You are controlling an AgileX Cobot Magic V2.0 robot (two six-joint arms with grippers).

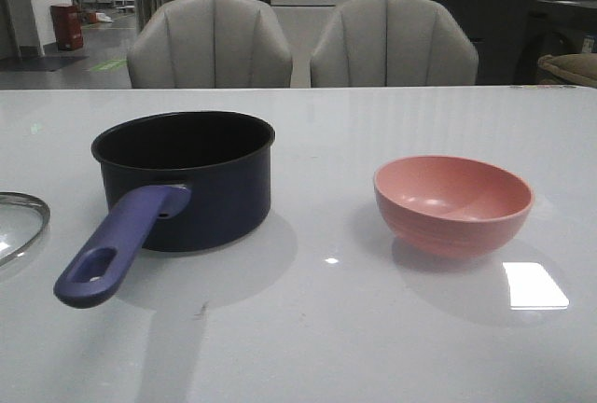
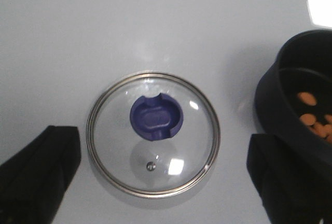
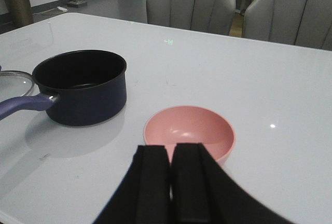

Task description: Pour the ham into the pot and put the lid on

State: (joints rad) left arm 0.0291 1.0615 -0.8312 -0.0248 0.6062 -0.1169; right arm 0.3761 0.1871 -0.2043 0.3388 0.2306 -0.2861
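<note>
The navy pot (image 1: 187,179) stands at the left of the table, its purple handle (image 1: 117,249) pointing to the front. In the left wrist view several orange-pink ham bits (image 2: 314,120) lie inside the pot (image 2: 295,94). The glass lid (image 2: 153,133) with its blue knob (image 2: 155,119) lies flat on the table left of the pot; only its edge (image 1: 20,226) shows in the front view. My left gripper (image 2: 163,175) hovers above the lid, open wide and empty. My right gripper (image 3: 171,156) is shut and empty, well back from the empty pink bowl (image 3: 189,130). The pot (image 3: 80,86) also shows there.
The pink bowl (image 1: 452,202) stands at the right of the white table (image 1: 326,328). Two grey chairs (image 1: 210,44) stand behind the table's far edge. Neither arm shows in the front view.
</note>
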